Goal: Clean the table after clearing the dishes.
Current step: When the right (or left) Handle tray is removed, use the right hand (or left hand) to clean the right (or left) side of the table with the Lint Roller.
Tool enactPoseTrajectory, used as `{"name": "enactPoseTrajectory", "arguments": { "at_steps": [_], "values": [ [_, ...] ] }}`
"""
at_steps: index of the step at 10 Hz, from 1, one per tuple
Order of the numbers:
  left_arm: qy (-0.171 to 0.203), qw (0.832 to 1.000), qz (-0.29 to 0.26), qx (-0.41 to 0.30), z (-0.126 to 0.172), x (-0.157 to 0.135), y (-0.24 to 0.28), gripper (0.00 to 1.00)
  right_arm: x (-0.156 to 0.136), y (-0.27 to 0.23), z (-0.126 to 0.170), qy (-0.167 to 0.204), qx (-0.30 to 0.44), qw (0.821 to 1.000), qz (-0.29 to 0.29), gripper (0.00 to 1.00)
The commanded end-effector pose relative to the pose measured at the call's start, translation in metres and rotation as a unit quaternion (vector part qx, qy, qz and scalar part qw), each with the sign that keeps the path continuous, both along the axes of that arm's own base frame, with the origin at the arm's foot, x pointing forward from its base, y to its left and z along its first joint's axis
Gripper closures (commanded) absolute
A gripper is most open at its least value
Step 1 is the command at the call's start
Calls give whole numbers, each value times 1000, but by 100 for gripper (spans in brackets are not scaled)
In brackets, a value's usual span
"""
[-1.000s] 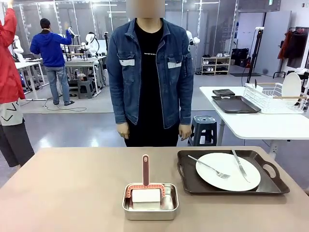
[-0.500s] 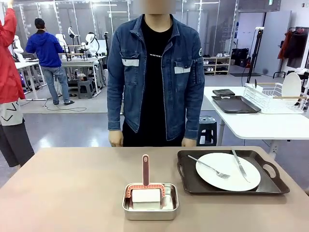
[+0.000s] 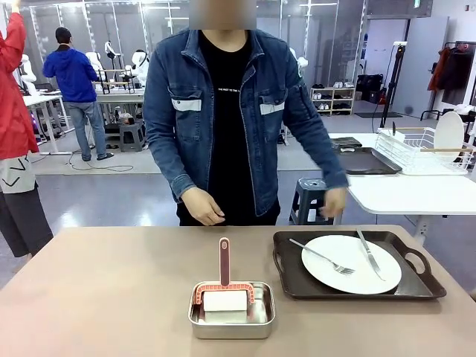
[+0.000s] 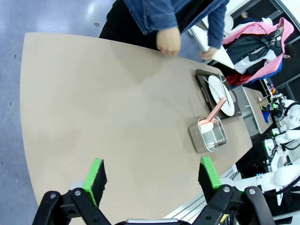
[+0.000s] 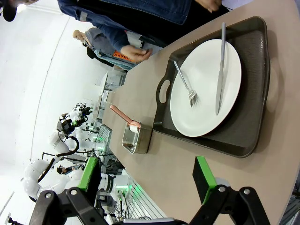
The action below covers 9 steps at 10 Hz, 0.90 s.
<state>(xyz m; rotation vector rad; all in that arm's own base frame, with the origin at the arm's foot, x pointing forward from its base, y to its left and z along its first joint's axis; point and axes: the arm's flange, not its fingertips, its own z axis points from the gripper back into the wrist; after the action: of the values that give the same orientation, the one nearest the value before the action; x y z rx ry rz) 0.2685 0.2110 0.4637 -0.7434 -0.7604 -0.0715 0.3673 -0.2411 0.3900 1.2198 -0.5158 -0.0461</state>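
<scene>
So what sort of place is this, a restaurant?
Probably a robotics lab, not a restaurant: the left gripper and right gripper hang open over the table, the lone plate on its tray looks staged, and cluttered workbenches stand behind the person.

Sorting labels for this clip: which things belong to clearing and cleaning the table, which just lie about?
Job: table, tray, plate, fork, knife, red-handled tool in steel pan.
Lying about: stool, shoe shelf, hanging clothes.
</scene>
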Motion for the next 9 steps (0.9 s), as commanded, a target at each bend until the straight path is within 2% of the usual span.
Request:
{"name": "enactPoseTrajectory", "arguments": {
  "at_steps": [1,9],
  "values": [
    [4,1000,6,2,1,-3,2,0,-1,2,3,-5,3,1000,-2,0],
    [4,1000,6,2,1,-3,2,0,-1,2,3,-5,3,1000,-2,0]
  ]
}}
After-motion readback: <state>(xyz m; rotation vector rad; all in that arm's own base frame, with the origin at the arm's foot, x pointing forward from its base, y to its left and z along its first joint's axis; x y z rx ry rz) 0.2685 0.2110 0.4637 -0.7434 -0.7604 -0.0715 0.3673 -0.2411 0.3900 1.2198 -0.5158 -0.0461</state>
